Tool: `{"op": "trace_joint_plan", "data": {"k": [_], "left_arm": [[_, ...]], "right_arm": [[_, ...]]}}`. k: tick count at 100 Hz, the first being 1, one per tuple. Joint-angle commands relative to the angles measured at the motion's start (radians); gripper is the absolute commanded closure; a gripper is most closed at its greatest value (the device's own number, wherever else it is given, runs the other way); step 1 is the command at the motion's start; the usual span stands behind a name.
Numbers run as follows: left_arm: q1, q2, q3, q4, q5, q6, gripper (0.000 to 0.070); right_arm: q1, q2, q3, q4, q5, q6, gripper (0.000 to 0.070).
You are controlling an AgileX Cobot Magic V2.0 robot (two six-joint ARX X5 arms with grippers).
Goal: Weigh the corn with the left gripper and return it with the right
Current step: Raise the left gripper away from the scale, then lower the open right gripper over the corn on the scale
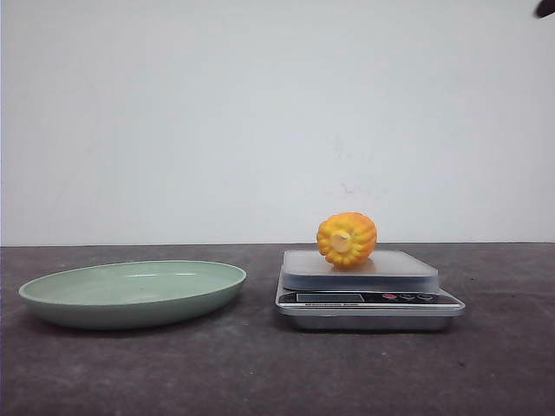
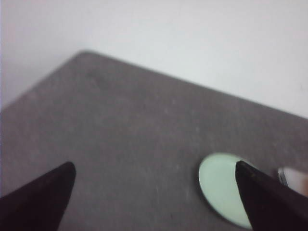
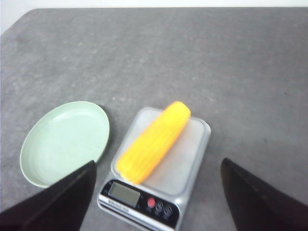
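**Corn on the scale, pickup pending: a round cob on a smooth platform**

The corn (image 3: 154, 142) lies on its side along the kitchen scale (image 3: 157, 202), stretched across the platform from the display side toward the far corner. From the front only its cut end (image 1: 346, 239) shows. The right wrist view shows a full-length cob, not a stub. The green plate (image 1: 132, 293) sits empty just beside the scale.

The right gripper (image 3: 156, 202) hangs above the scale with its fingers spread wide and nothing between them. The left gripper (image 2: 154, 197) is likewise wide open and empty, off over the bare table with the plate's edge (image 2: 221, 187) under one finger.

The risks, as I judge them: the cob can roll if one fingertip touches before the other. Closing along its length rather than across it would likely squeeze it out. Pressing down hard could shift the scale or strike its buttons (image 3: 159, 207). The cob could also roll on the shallow plate when released.
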Motion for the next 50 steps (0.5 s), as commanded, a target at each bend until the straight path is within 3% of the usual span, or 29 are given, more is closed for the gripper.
{"op": "trace_joint_plan", "data": {"k": [1,15,50], "left_arm": [[0.004,-0.019,-0.04,-0.034,0.055,-0.029,0.0069],[0.011,-0.034,-0.143,-0.034,0.143,-0.042,0.0068],[0.011,-0.034,-0.21,-0.016,0.147,-0.027,0.0069]], "right_arm": [[0.032,0.063,0.016,0.053,0.007,0.029,0.0155],[0.094,0.197,0.023,0.132,0.047,0.05,0.0133],[0.206,0.596,0.16,0.172,0.18,0.099,0.0136]]}}
